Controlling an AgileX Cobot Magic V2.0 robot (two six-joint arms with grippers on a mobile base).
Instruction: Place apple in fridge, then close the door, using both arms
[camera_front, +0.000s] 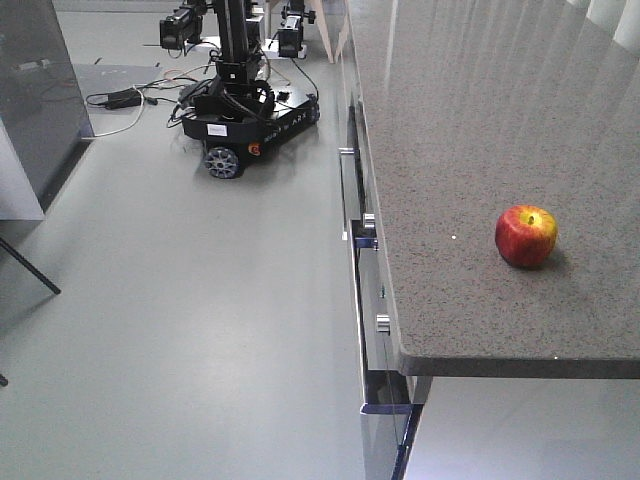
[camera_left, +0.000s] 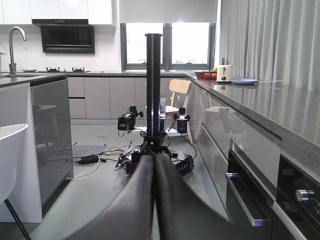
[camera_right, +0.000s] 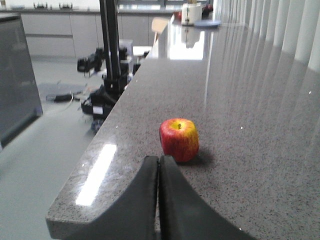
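- The right gripper (camera_right: 159, 160) is hovering with its fingers pressed together, the apple (camera_right: 179, 139) sitting upright on the countertop (camera_right: 250, 90) just ahead of its tips.
- The left gripper (camera_left: 153, 157) is showing fingers pressed together too.

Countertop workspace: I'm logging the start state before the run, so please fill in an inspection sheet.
Surface: grey speckled countertop, glossy.
Job's things: apple upright near the countertop's near end, untouched; fridge and door not made out.
Clutter: nothing seen near the apple; toaster and blue plate at the far end.
Tools: left tool shut, empty, facing down the aisle; right tool shut, empty, short of the apple.
Cables: loose black cables on the floor beside a wheeled robot base.
Surroundings: drawer handles under the countertop; curtains.
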